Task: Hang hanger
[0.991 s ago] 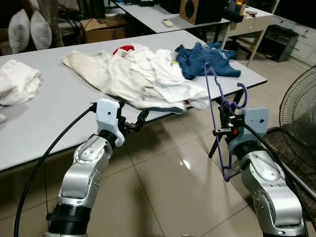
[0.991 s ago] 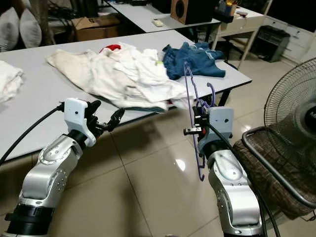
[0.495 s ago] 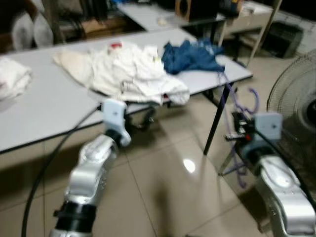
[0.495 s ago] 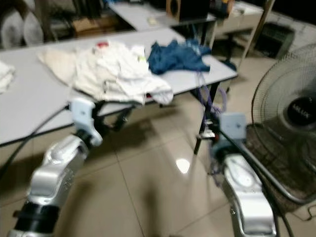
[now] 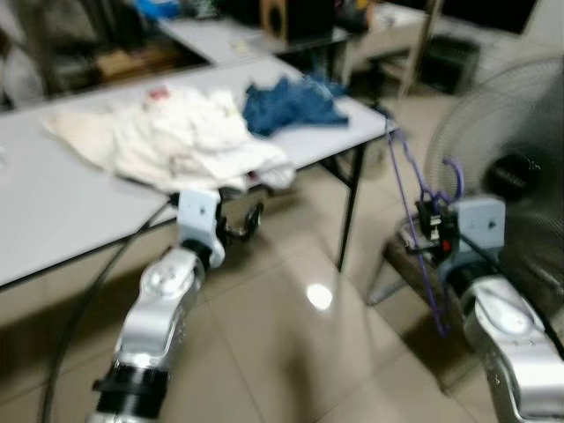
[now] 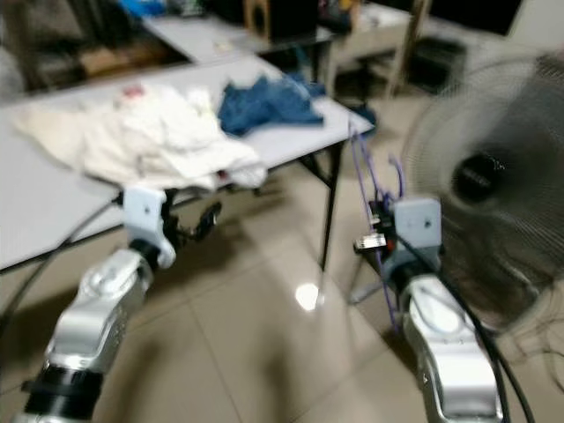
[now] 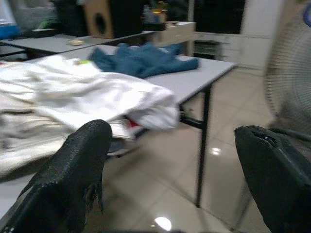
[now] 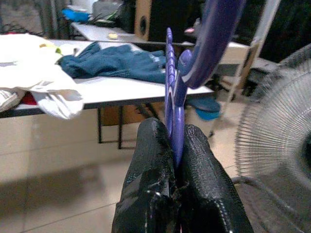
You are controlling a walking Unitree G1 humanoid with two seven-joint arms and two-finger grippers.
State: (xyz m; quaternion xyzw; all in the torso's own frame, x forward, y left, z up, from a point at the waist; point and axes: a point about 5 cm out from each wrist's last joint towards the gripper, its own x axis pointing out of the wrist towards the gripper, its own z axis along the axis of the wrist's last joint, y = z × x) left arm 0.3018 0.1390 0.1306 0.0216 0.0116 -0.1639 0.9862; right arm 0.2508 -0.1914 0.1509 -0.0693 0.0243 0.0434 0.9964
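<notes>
Camera swing to the right over the last second had slid the tabletop (image 5: 70,220) and its clothes (image 5: 176,141) leftward and brought the fan (image 5: 511,167) closer, which suggested a turn toward wherever the hanger belongs. Right hand (image 5: 429,231) gripped the purple hanger (image 5: 410,189) upright, right of the tabletop; left hand (image 5: 238,227) hung open and empty. No writing was legible in the blur.
</notes>
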